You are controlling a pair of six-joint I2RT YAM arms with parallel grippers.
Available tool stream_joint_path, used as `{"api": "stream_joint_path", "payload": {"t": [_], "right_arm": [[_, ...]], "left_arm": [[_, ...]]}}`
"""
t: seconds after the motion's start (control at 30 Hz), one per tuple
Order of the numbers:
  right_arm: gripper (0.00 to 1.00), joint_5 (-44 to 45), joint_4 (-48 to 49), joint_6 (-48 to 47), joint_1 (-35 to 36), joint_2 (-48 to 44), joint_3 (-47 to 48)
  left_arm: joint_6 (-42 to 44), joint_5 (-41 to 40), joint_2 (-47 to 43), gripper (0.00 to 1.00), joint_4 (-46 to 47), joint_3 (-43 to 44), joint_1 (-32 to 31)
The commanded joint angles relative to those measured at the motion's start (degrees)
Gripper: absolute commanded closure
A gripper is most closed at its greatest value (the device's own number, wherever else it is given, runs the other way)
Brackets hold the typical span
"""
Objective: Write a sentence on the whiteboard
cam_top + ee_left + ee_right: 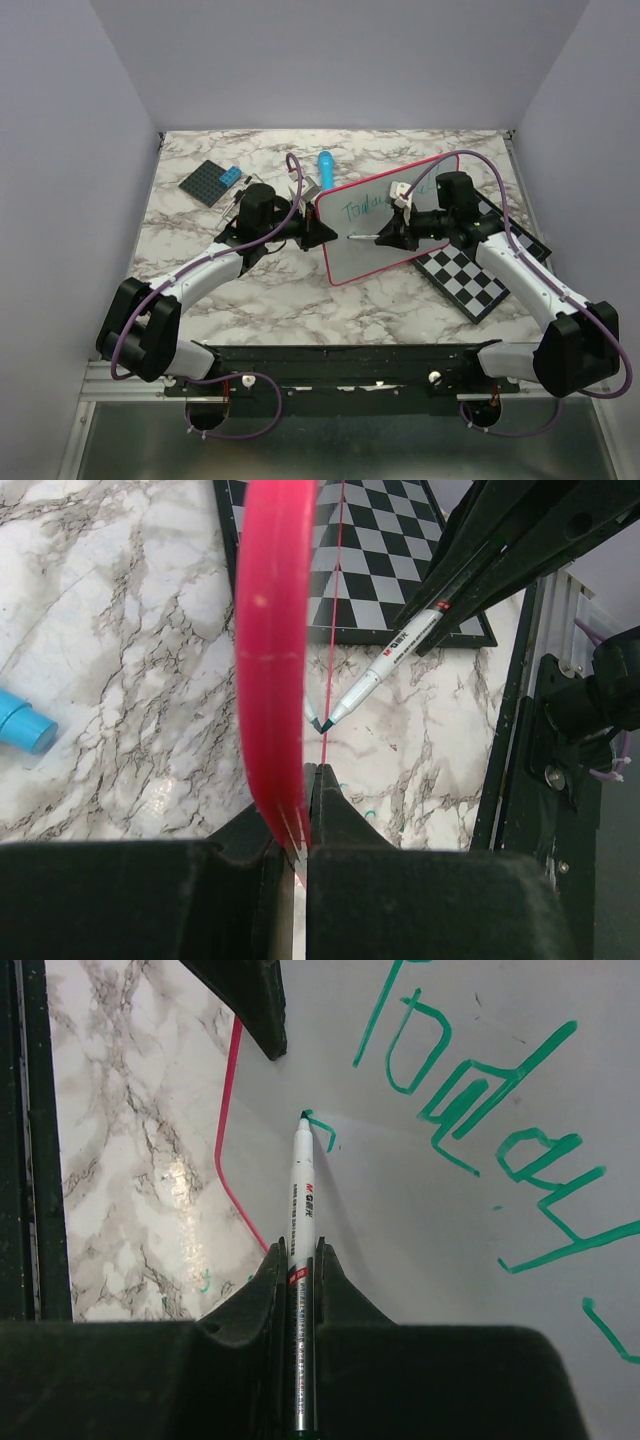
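From above, we see the whiteboard (365,255) right of centre in the frame, its right side overlapping the checkered board (470,282). The left end effector (322,233) is clamped on its left rim, and the right end effector (392,236) is pinched around a marker (365,237) whose tip meets the white face below the green sentence (365,207). In the left wrist view, we find the pink rim rising up the middle of the frame from between the closed fingers (345,820). In the right wrist view, the marker points up the centre, its tip at a small green stroke below "Today", with the marble counter (130,1160) at left.
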Motion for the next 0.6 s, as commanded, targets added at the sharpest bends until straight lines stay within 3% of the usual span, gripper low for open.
{"api": "stream_joint_path", "payload": {"t": [0.0,0.57], "right_arm": [[0.99,-0.01,0.12,-0.7,0.35,0.49,0.04],[0.99,2.89,-2.43,-3.25,-0.44,-1.36,-1.81]], "left_arm": [[4.09,-1.42,1.99,1.0,-9.07,-0.89,-0.29],[4.53,-1.51,1.99,1.0,-9.59,-0.71,-0.29]]}}
